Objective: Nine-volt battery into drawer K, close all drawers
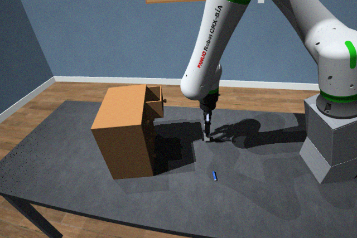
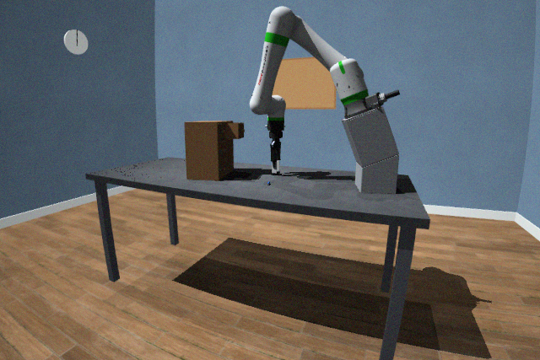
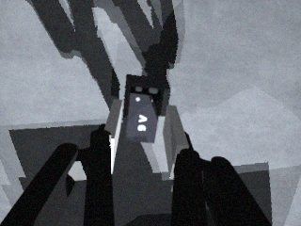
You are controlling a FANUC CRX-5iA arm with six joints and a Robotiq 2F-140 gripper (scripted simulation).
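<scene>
The nine-volt battery [image 3: 143, 116] is a small dark block with two pale terminals, lying flat on the grey table. In the wrist view it sits between my two fingertip pads, with a narrow gap on each side. My gripper [image 1: 207, 137] points straight down, its tips at the table top to the right of the chest, partly open around the battery [image 1: 210, 139]. It also shows in the exterior view [image 2: 275, 169]. The small wooden chest [image 1: 124, 131] stands on the left. One top drawer [image 1: 154, 100] is pulled out toward the arm. Its letter is hidden.
A small blue cylinder [image 1: 214, 175] lies on the table in front of the gripper, nearer the front edge, and also shows in the exterior view [image 2: 267, 182]. The robot's grey pedestal [image 1: 331, 140] stands at the right. The chest's front faces the gripper.
</scene>
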